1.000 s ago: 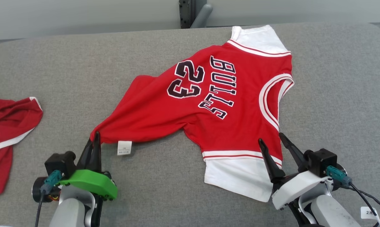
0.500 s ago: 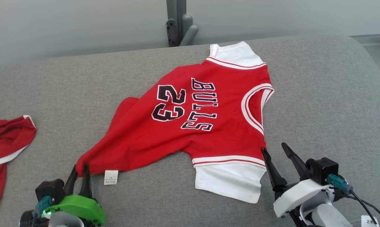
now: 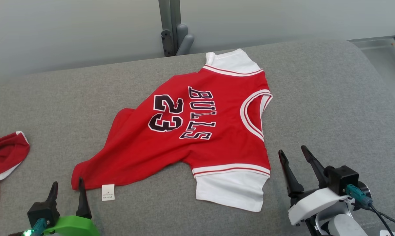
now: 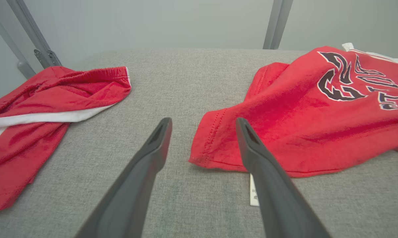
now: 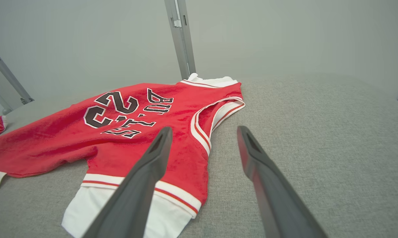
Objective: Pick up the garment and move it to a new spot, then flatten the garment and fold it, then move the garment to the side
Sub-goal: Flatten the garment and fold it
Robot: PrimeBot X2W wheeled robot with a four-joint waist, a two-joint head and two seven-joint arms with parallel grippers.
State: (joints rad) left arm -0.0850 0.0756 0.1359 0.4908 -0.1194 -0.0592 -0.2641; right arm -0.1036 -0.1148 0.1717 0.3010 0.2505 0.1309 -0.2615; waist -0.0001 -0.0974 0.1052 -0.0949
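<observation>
The garment (image 3: 197, 131) is a red "BULLS 23" jersey with white sleeves, spread on the grey padded table (image 3: 331, 98) with its hem corner drawn out to the lower left. My left gripper (image 3: 68, 182) stands open just short of that hem corner, with nothing between its fingers. In the left wrist view the left gripper (image 4: 202, 120) frames the corner of the garment (image 4: 301, 125), and its right finger (image 4: 261, 172) lies over the hem. My right gripper (image 3: 292, 150) is open beside the near white sleeve. The right gripper (image 5: 203, 129) hovers by the neckline of the garment (image 5: 119, 145).
A second red garment with a white stripe (image 3: 4, 154) lies bunched at the table's left edge, and it shows as a red garment (image 4: 37, 109) from the left wrist. A white care label (image 3: 108, 192) sticks out of the jersey hem. A grey post (image 3: 171, 29) rises behind the table.
My left gripper has opened and let go of the jersey's hem corner, which now lies on the table. The head camera has shifted. The right gripper stays open.
</observation>
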